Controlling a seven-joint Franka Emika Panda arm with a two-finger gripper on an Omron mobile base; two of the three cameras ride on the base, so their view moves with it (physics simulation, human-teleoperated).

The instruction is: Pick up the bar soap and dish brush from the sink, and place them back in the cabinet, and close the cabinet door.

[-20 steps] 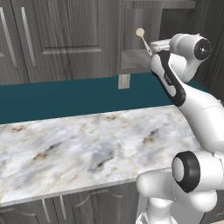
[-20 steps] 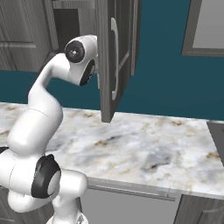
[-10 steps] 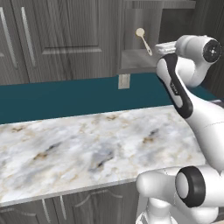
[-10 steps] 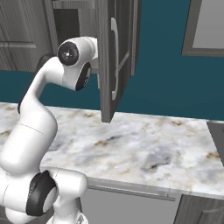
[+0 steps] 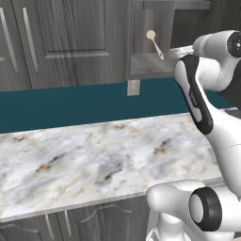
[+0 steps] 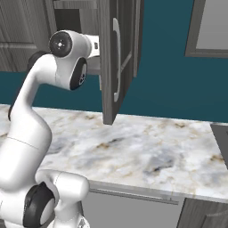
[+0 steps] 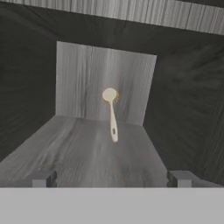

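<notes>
At cabinet (image 5: pixel 155 66) shelf | dish brush (image 7: pixel 111 114) leans on back wall | gripper (image 7: pixel 111 177) released, empty | retreat straight, avoid cabinet door (image 6: pixel 116 58)

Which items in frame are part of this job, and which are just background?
Job:
- cream-headed dish brush with thin pale handle, in the cabinet
- dark grey woodgrain wall cabinet, grey inner shelf
- dark grey woodgrain cabinet door with silver bar handle, open
- end effector, open

Background:
- marbled stone countertop
- teal backsplash wall
- wall outlet
</notes>
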